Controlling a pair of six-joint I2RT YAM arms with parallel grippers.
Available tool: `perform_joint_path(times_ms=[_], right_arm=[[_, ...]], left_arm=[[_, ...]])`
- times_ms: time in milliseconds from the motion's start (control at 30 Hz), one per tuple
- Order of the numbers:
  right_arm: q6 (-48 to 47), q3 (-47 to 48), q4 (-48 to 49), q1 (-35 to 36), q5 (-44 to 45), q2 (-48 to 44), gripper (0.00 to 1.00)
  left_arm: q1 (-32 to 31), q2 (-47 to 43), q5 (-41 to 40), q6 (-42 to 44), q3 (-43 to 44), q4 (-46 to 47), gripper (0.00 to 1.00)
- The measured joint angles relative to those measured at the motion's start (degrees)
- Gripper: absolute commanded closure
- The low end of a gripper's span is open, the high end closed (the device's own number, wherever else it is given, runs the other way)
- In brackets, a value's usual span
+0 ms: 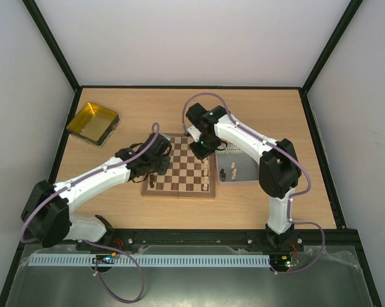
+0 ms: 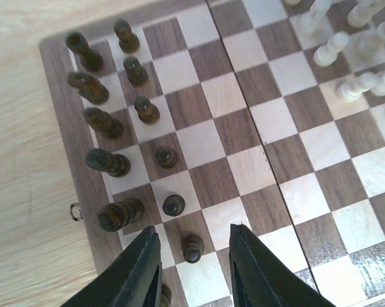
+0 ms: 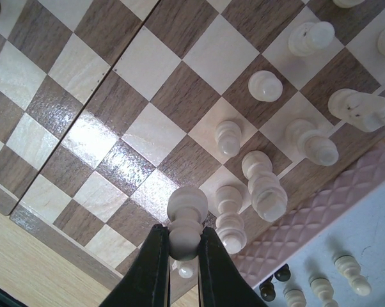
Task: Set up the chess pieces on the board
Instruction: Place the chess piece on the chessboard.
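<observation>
A pale pawn (image 3: 187,214) is clamped between the closed fingers of the right end effector (image 3: 183,251), above the board (image 1: 187,171), which lies mid-table (image 1: 212,211). The left end effector (image 2: 194,233) is spread open, with nothing between its fingers.

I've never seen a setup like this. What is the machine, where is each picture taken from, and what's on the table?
Two robot arms, the left arm and the right arm, are bolted to the near edge of a table. One picture looks down from above and behind them. The other two come from cameras on each wrist.

On the table are a chessboard, a yellow tray and a grey tray holding loose pieces. The left gripper is open, with nothing between its fingers. The right gripper is shut on a pale piece.
</observation>
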Motion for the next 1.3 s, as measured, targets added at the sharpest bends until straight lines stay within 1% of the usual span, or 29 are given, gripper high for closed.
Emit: perform_joint_path(times_ms=[300,400,967,1300], right_arm=[[0.0,0.0,0.0,1.2,0.7,3.3,0.98],[0.0,0.0,0.0,1.7,1.0,3.9,0.98],[0.2,0.9,0.0,1.9,3.1,7.4,0.98],[0.2,1.0,0.1,1.9,3.5,7.5,0.94]], left_arm=[[-0.6,-8.9,-3.2,-0.1,0.0,-0.1,0.62],[-0.6,-10.5,-3.8,-0.1,-0.2,0.1,0.61],[-0.6,-10.6,-3.7,0.0,-1.4,1.1,0.61],[-0.6,-10.6,-3.2,0.0,-1.7,1.5,0.61]])
